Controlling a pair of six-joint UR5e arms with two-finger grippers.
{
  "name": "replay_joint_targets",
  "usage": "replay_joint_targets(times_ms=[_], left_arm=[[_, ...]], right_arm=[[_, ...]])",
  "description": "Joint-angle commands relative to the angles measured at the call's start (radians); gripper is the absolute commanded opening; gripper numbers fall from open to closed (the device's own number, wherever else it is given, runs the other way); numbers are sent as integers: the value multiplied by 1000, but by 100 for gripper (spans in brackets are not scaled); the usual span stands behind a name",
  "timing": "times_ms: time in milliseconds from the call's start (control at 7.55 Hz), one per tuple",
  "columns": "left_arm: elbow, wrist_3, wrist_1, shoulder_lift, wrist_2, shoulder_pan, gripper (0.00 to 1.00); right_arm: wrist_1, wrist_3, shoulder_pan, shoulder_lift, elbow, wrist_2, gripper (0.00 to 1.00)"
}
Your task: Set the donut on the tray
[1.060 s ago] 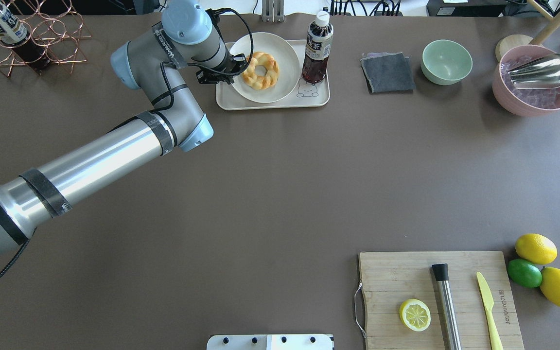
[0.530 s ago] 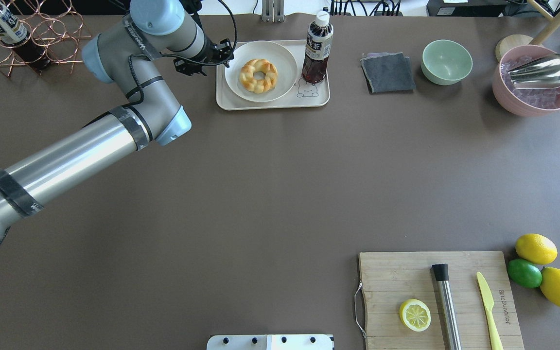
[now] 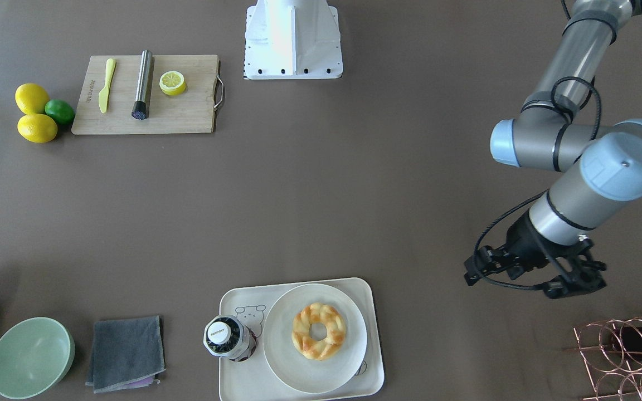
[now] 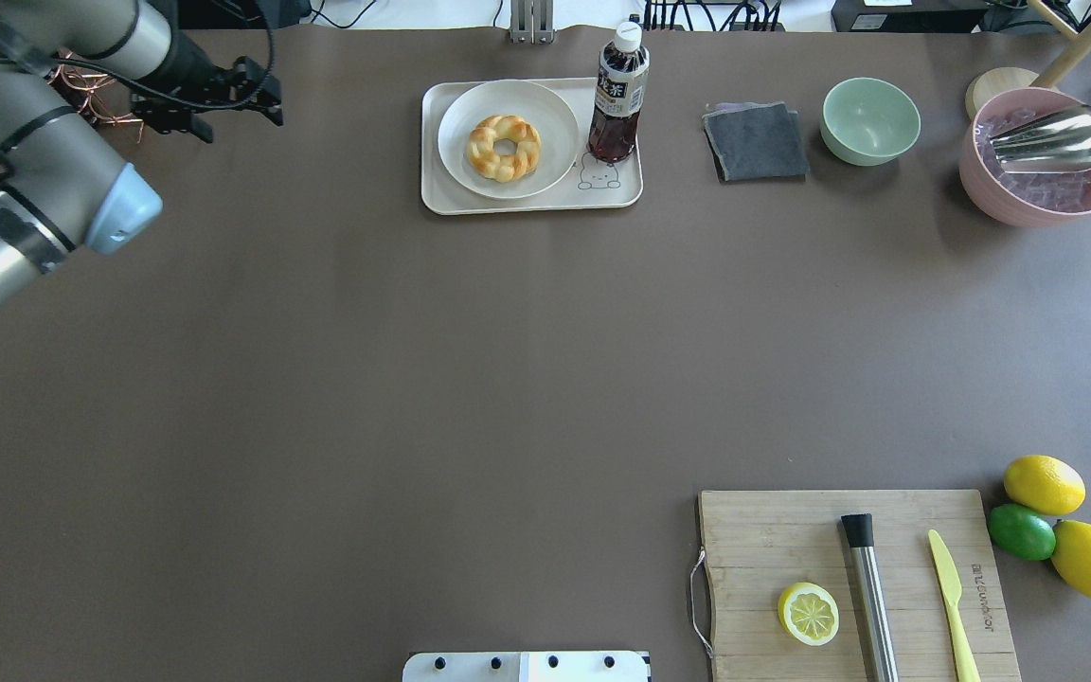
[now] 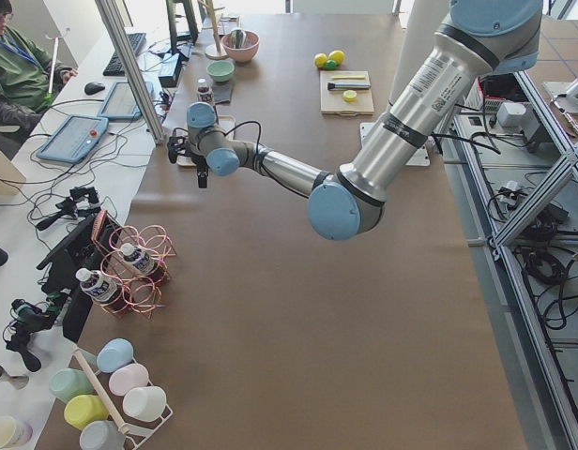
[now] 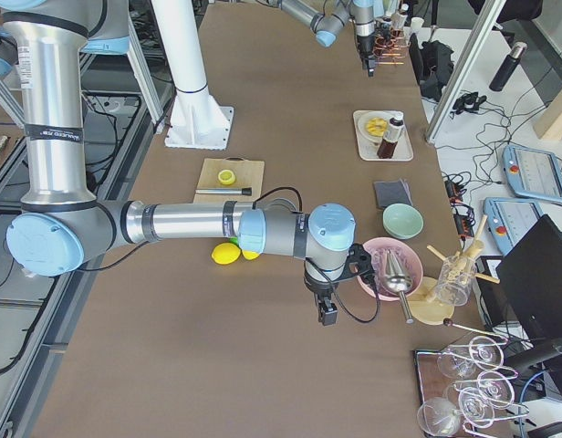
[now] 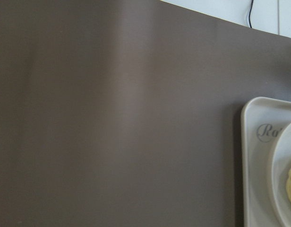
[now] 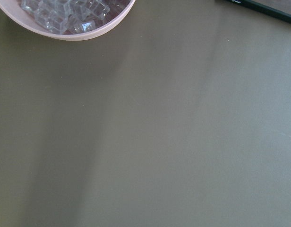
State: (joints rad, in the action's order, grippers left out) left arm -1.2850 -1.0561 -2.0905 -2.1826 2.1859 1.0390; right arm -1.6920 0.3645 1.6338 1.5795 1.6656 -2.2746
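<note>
The donut (image 4: 504, 147) lies flat in the middle of the round plate (image 4: 555, 114), which sits on the tray (image 4: 527, 203) beside an upright bottle (image 4: 617, 95) of dark drink, near the far edge of the table (image 4: 508, 379). My left gripper (image 3: 534, 277) hangs over bare tabletop well to the side of the tray, near the copper wire rack (image 3: 622, 356), its two fingers spread wide and holding nothing. My left wrist camera looks down on brown tabletop, with the tray's corner and a sliver of the donut at the frame's right edge. My right gripper (image 6: 327, 313) hovers over the table beside the pink bowl (image 6: 390, 265) of ice cubes, at the opposite end; it appears only in the side view, and its fingers are wide apart
</note>
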Motion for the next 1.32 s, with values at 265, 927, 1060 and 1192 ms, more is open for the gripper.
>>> replay_joint_targets(times_ms=[265, 927, 1060, 1192], left_arm=[[-235, 739, 360, 328, 103, 336, 98], [-255, 1082, 380, 605, 182, 617, 98], [-289, 1119, 388, 648, 198, 625, 98], [-289, 1162, 377, 681, 253, 631, 98]], right_arm=[[6, -15, 3, 5, -1, 44, 100], [5, -21, 3, 5, -7, 34, 100], [5, -21, 3, 5, -7, 34, 100], [5, -21, 3, 5, -9, 35, 100]])
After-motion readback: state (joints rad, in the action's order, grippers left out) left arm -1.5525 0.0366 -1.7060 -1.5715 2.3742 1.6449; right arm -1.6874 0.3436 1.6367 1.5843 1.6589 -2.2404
